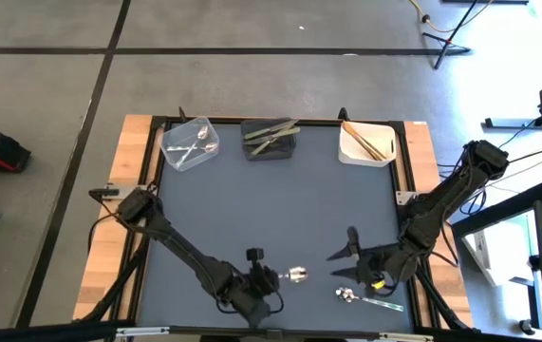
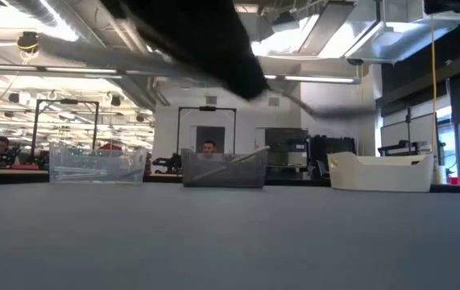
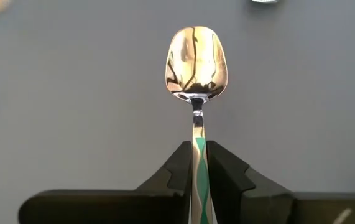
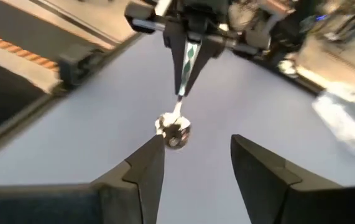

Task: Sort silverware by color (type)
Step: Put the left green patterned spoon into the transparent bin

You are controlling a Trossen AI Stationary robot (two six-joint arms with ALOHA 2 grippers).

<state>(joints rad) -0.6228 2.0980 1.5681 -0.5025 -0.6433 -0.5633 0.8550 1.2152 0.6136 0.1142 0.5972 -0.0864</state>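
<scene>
My left gripper [image 1: 278, 277] is near the table's front edge, shut on a shiny silver spoon [image 3: 196, 62]. The spoon's bowl [image 1: 297, 275] points toward the table's right. My right gripper [image 1: 346, 249] stands open a little to the right of it and faces the spoon [image 4: 174, 130], with nothing between its fingers. A second silver piece [image 1: 346, 296] lies flat on the mat near the front right. Silver spoons lie in the clear bin [image 1: 190, 142], olive-green pieces in the dark bin [image 1: 271, 140], and copper sticks in the white bin [image 1: 365, 142]. My left gripper pinches the spoon's handle [image 3: 198, 155] between its two fingers [image 3: 180, 171], a short way behind the bowl. The fingers slant down from the table's left and lie along the handle. The bowl sticks out ahead of the fingertips, and the spoon appears lifted clear of the mat.
The green-patterned handle of the second silver piece points toward the table's right. The three bins line the far edge. The blue-grey mat [image 1: 280, 209] between the bins and the grippers is bare. In the low view, people sit in the room behind the bins.
</scene>
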